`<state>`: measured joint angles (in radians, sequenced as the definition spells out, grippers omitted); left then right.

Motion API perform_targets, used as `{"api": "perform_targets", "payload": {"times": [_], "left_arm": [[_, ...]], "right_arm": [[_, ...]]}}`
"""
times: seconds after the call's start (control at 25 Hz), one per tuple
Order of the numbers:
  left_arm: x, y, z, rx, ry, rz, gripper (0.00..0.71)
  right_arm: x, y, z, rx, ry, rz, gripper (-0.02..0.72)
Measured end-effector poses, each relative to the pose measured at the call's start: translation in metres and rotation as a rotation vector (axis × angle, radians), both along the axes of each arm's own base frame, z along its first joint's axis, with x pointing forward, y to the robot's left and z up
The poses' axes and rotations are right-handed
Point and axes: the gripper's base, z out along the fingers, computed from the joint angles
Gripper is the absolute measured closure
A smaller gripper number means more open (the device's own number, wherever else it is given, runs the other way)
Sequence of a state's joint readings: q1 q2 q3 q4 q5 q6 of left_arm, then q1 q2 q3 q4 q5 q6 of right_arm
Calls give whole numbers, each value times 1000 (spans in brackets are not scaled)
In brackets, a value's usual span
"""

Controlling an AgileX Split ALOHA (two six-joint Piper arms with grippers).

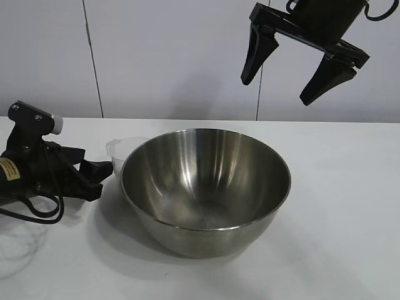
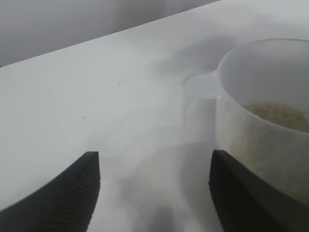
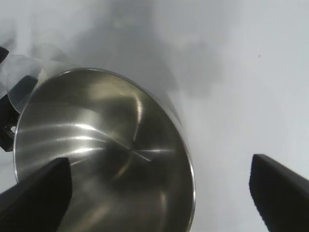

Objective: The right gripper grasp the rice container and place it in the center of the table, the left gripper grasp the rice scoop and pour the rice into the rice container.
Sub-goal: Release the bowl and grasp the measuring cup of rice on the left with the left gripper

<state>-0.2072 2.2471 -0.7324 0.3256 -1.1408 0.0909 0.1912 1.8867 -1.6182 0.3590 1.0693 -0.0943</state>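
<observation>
The shiny steel rice container (image 1: 206,187) stands on the white table (image 1: 337,206) near its middle, empty inside; it also shows in the right wrist view (image 3: 101,154). My right gripper (image 1: 290,78) hangs open and empty high above the container's right side. The clear plastic rice scoop (image 1: 125,150) stands just behind the container's left rim, with rice (image 2: 280,116) in it. My left gripper (image 1: 100,178) lies low on the table at the left, open, its fingers (image 2: 231,193) close beside the scoop (image 2: 260,121) but not around it.
A black cable (image 1: 37,212) hangs in a loop from the left arm. A pale wall (image 1: 175,56) runs behind the table. Bare tabletop lies to the right and in front of the container.
</observation>
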Motion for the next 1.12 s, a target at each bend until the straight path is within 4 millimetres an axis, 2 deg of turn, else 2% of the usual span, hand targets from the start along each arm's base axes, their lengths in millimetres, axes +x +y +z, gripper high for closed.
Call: {"api": "perform_targets", "payload": {"times": [0.28,0.56,0.64,0.76,0.92,1.12], "left_arm": [[12,-3,6,-13,-45,0,233],[13,-3,-7,-33,-10,4,243],[14,-3,-7,-34,-11,4,302],[17,-5,-6,-36,-22,-4,430],[22,-7,-3,-38,-43,-20,503],[23,-7,-1,-39,-49,-21,671]], "right_arm": [[1,0,0,1,-11,-4,9],[1,0,0,2,-12,-6,9],[1,0,0,2,-12,-7,9],[1,0,0,1,-11,-8,9],[1,0,0,-2,-13,-8,9],[1,-1,0,-8,-13,-9,9]]}}
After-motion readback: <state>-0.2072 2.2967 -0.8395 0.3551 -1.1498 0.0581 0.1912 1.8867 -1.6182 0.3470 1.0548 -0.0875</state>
